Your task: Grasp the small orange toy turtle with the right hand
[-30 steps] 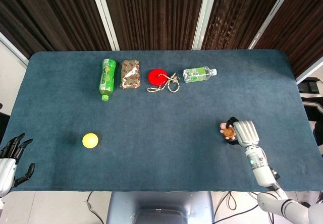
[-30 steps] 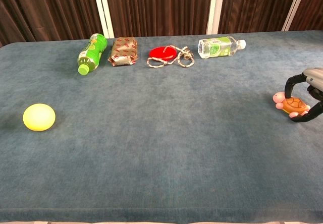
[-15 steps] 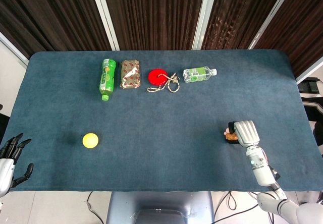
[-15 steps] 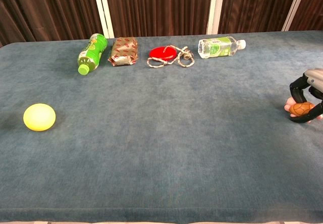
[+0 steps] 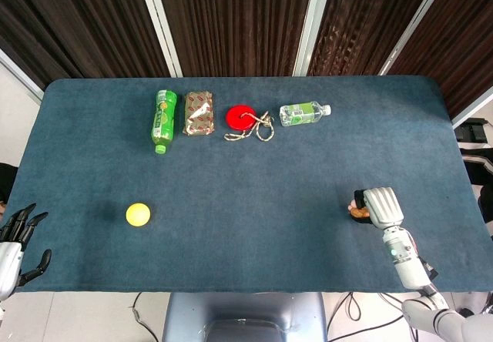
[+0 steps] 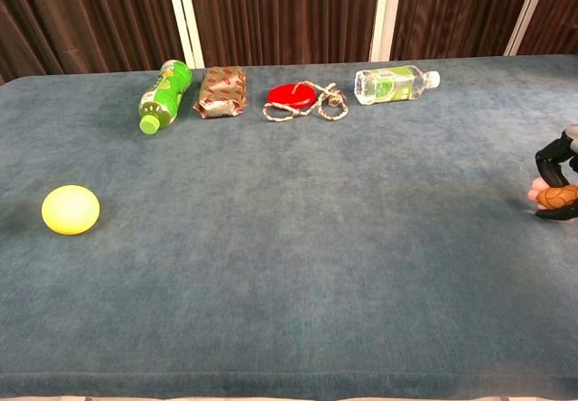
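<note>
The small orange toy turtle sits inside the curled black fingers of my right hand, near the table's right front part. Only a sliver of its shell and pink head shows past the fingers. The hand grips it from the right side, and the chest view cuts the hand off at the frame's right edge. My left hand hangs off the table's front left corner with its fingers spread and nothing in it.
A yellow ball lies front left. Along the back stand a green bottle, a brown packet, a red disc with rope and a clear bottle. The table edge runs close in front.
My right hand has drawn back to the right and toward the front edge, taking the turtle with it. Its fingers have closed tighter, hiding more of the toy.
</note>
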You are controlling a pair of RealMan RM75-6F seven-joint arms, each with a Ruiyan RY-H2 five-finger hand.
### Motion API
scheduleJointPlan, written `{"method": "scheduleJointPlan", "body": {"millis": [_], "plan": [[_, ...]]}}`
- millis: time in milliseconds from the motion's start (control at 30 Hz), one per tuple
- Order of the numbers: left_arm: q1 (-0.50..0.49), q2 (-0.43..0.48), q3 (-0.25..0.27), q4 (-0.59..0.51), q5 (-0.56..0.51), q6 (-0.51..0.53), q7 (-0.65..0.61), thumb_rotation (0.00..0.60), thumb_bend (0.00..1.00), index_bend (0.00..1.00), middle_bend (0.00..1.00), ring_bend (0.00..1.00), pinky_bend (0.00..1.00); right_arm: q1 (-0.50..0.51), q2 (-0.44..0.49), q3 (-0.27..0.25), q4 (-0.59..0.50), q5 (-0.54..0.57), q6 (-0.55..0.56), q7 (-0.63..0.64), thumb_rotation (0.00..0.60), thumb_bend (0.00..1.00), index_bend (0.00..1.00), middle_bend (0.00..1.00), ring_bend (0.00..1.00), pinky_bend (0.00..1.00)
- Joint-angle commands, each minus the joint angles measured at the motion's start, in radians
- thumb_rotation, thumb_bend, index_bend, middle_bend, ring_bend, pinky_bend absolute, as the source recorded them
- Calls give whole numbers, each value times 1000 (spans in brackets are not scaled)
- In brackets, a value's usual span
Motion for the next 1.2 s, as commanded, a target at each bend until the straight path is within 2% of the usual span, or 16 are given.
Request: {"method": "scheduleJointPlan", "body": {"millis": [33,267,433,567,667,833,1000,1200], "plan": [[0,0,0,0,0,1,-1,600,416,155,3,45,218,-22,70,-21,-92,-16,16,3,600,238,586,626,945,1000],[-1,1,0,0,1,-2,-1,600,417,155,3,48,218,-64,240,-44,-337,18,-7,-142,600,163,253,432,898,1000],[-2,0,1,-1,1,-4,2,600,417,155,4,53,218,-87,337,-42,-490,69,-24,-248,600,120,143,339,868,988],[-4,-1,-1,-2,-3,-7,5,600,417,155,4,54,218,-110,372,-18,-578,88,33,-287,600,108,155,322,860,983],[-7,0,-3,-9,-7,-13,12,600,417,155,4,54,218,-117,364,3,-593,93,68,-295,600,107,239,322,860,983],[-6,-3,0,-6,-1,-10,17,600,417,155,4,54,218,-91,323,17,-553,116,18,-296,600,107,363,322,860,983],[-5,-3,0,-5,-3,-10,17,600,417,156,4,54,218,-59,275,13,-503,137,-64,-288,600,107,401,322,860,982],[-4,-1,-2,-6,-9,-11,8,600,416,155,4,54,219,-49,229,6,-445,129,-80,-284,600,107,439,340,865,981]]}}
